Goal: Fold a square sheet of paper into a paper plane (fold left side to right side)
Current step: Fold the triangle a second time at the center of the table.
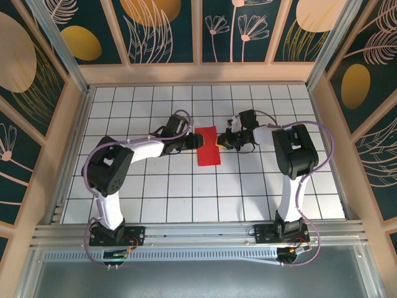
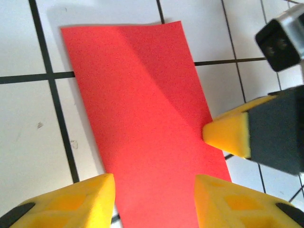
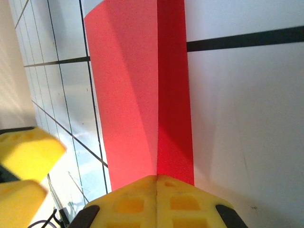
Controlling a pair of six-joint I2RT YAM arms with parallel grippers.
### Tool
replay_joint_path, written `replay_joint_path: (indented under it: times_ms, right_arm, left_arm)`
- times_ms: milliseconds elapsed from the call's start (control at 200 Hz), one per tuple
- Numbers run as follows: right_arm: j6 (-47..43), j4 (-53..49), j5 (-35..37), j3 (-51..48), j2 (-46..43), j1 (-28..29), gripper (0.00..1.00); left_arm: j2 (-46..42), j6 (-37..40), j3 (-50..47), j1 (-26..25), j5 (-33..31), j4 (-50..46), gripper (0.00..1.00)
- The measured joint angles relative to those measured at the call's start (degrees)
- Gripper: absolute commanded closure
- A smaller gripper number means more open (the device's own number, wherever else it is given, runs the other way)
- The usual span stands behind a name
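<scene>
On your white gridded counter point(image 1: 155, 192), the square sheet of paper point(image 1: 208, 147) lies near the middle between the two arms, folded over into a narrow red strip. Your left tool point(image 2: 154, 202) hovers at the strip's left side, its yellow fingers spread wide with red paper showing in the gap between them. Your right tool point(image 3: 156, 192) sits at the strip's right edge, pressed together and pinching the paper where a crease line runs into its fingertips.
</scene>
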Motion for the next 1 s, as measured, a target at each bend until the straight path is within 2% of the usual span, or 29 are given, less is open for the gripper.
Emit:
replay_joint_path:
  times_ms: [225,520,761,1001]
  right_arm:
    - [0.04,-0.79,-0.02,0.00,0.00,-0.11,1.00]
    - [0.72,-0.90,-0.07,-0.09,-0.07,-0.11,1.00]
    - [1.73,-0.87,-0.13,-0.17,-0.24,-0.11,1.00]
    - [1.75,-0.87,-0.24,-0.31,-0.90,-0.11,1.00]
  left_arm:
    - [-9.05,3.91,-9.22,-1.51,-2.16,2.14,0.49]
    - [-15.02,11.56,-11.39,-10.08,-8.28,2.25,0.45]
    - [-11.02,18.34,-5.86,-18.71,-15.04,-2.05,0.42]
    - [-2.89,22.58,1.81,-22.69,-21.16,-6.49,0.39]
